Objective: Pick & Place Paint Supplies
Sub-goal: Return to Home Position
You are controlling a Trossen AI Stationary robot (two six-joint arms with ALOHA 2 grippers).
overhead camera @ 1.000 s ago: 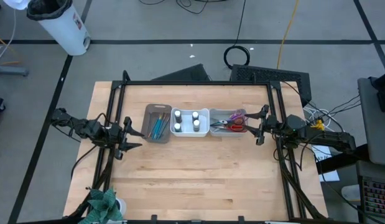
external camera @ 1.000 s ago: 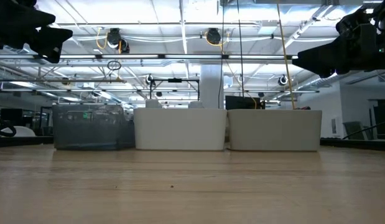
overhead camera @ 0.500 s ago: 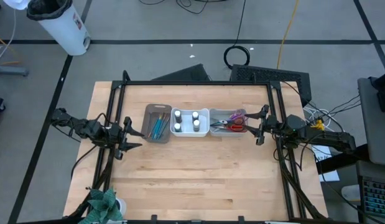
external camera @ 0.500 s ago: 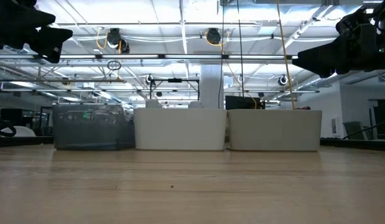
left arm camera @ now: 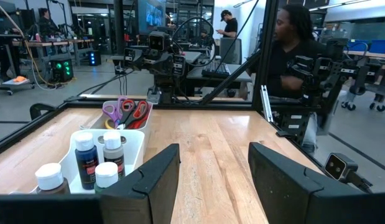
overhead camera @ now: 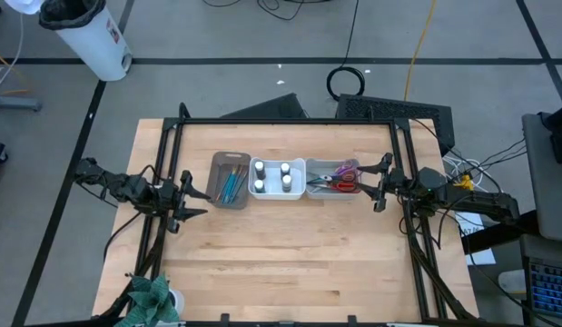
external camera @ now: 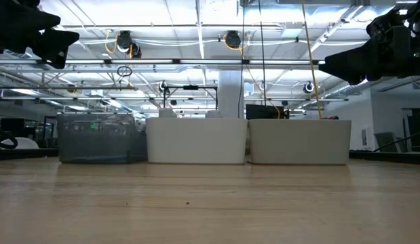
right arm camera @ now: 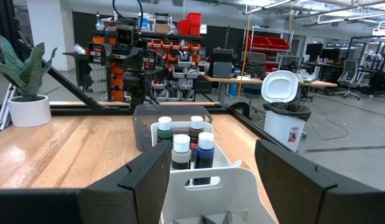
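Wooden desk (overhead camera: 290, 263) carries three bins (overhead camera: 277, 195), brushes (overhead camera: 229, 185) left, bottles (overhead camera: 273, 176) middle, scissors (overhead camera: 340, 178) right; left tool (overhead camera: 204, 203) and right tool (overhead camera: 366, 184) hang spread and empty just beside the end bins, where a careless homing swing could clip one.

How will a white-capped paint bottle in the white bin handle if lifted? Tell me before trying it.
The paint bottles look rigid and small, so probably light and firm to grip. They are round and tall for their base, so one would likely tip or roll if nudged. Four stand close together in the white bin, so neighbours may get knocked.
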